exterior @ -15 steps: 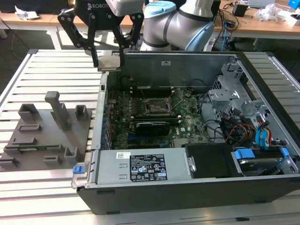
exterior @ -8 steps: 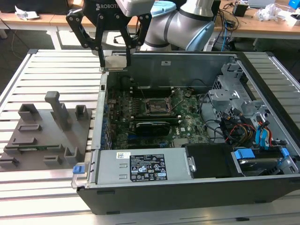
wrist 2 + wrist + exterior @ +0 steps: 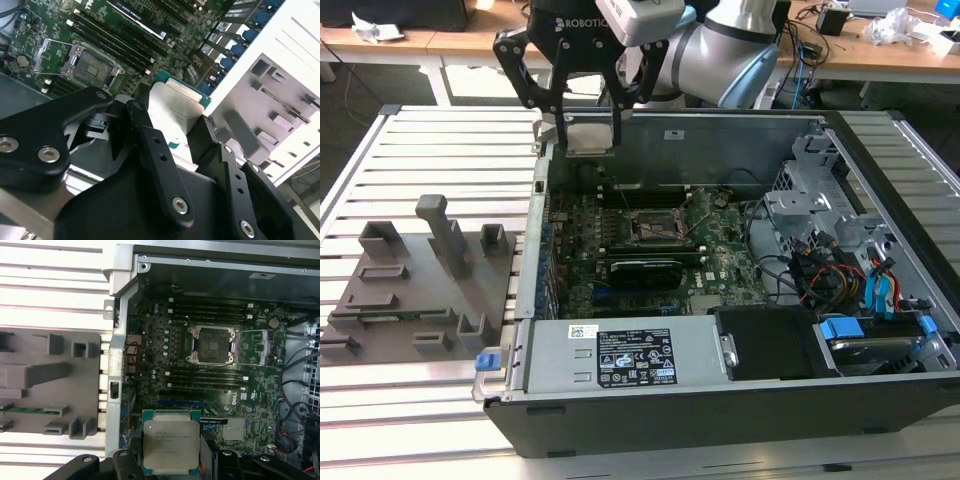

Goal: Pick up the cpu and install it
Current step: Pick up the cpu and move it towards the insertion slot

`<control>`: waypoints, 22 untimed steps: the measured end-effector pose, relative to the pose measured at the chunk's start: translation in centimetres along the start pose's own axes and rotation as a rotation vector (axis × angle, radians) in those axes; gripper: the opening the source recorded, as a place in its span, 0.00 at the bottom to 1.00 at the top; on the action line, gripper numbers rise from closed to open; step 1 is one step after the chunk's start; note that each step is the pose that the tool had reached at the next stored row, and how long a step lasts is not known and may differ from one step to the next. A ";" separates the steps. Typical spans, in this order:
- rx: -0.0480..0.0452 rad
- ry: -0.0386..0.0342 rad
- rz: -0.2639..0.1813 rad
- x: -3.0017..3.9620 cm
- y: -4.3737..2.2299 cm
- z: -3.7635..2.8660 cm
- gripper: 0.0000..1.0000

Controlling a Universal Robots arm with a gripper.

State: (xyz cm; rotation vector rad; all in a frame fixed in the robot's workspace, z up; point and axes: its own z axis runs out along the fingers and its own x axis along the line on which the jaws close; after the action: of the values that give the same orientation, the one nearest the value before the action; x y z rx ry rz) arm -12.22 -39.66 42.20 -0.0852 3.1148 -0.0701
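Note:
My gripper (image 3: 588,122) hangs above the far corner of the open computer case on the exterior view's left, shut on the cpu (image 3: 588,137), a flat square chip with a silvery top. Both wrist views show the cpu (image 3: 171,442) (image 3: 172,107) clamped edge to edge between the black fingers (image 3: 145,135). The motherboard socket (image 3: 655,226) (image 3: 211,344) (image 3: 92,66) lies open in the middle of the green board, its metal frame lifted, some way below and away from the chip.
A grey fixture plate (image 3: 420,285) with upright blocks sits on the slatted table at the exterior view's left. Inside the case are memory slots (image 3: 207,377), a power supply (image 3: 620,355), cables and a drive cage (image 3: 840,240). The case wall (image 3: 535,230) separates fixture and board.

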 end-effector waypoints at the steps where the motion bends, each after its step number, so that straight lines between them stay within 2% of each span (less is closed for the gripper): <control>1: 0.0001 0.0002 0.000 -0.21 0.10 0.21 0.55; 5: -0.0001 0.0009 0.000 -1.20 0.56 1.25 0.55; 9: 0.0000 0.0010 0.000 -1.76 0.66 1.78 0.55; 22: -0.0002 0.0011 0.000 -3.01 1.12 3.42 0.55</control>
State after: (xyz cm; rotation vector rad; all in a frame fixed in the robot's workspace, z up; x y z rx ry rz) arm -9.19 -38.53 38.80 -0.0852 3.1159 -0.0699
